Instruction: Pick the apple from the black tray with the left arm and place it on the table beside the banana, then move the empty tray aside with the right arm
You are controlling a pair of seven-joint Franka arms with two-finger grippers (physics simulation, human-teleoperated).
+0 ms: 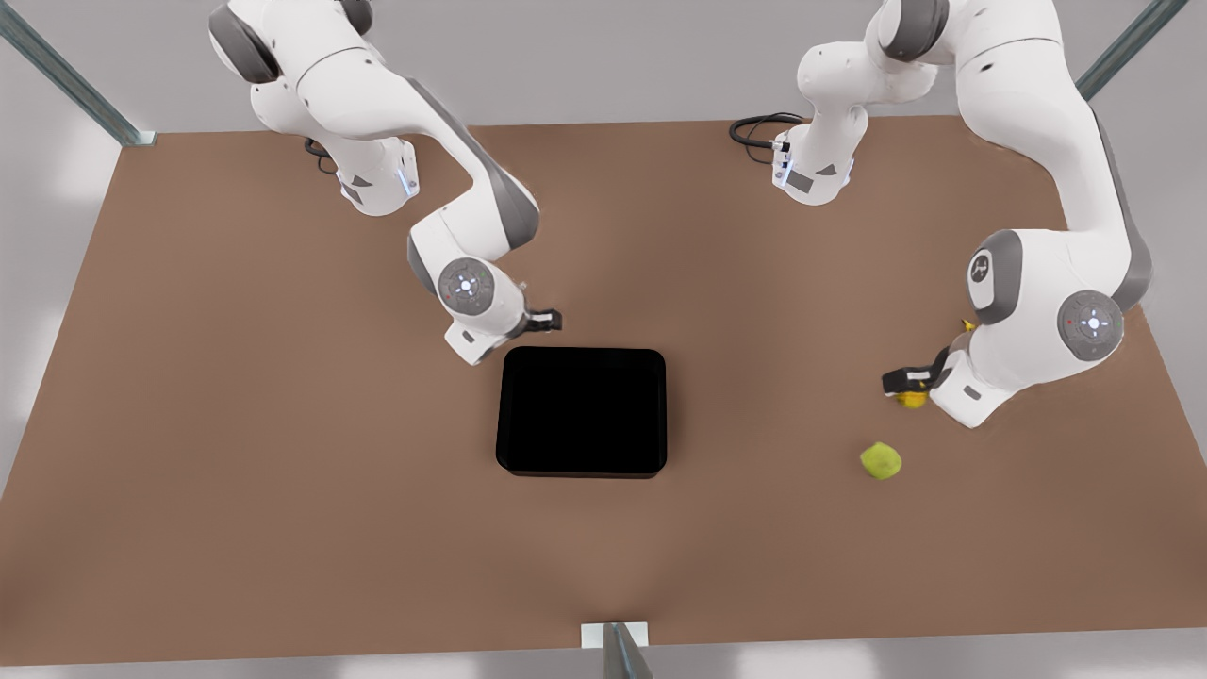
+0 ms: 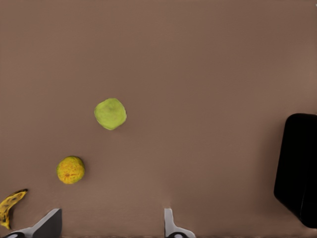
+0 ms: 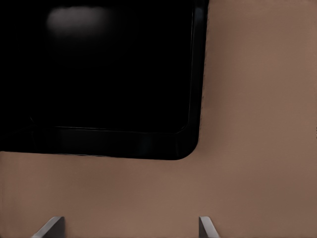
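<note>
The apple [image 1: 881, 460] lies on the table [image 1: 283, 453] near the banana [image 2: 10, 207]; the black tray [image 1: 582, 410] sits empty. The left gripper [image 2: 111, 225] and right gripper [image 3: 130, 227] both stand apart. Risk — the right gripper, at the tray's far-left corner, may slip off the low rim.

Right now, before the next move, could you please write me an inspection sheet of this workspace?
Surface: the table is flat brown, with nothing spilled.
Job's things: the apple lies on the table, apart from the black tray, which holds nothing. The banana lies near the orange-yellow fruit.
Clutter: that orange-yellow fruit and the banana.
Grippers: the left gripper is open above the fruits, at the front view's right; the right gripper is open by the tray's corner.
Cables: a black cable loops at one arm's base.
Surroundings: metal frame posts at the table's corners.
</note>
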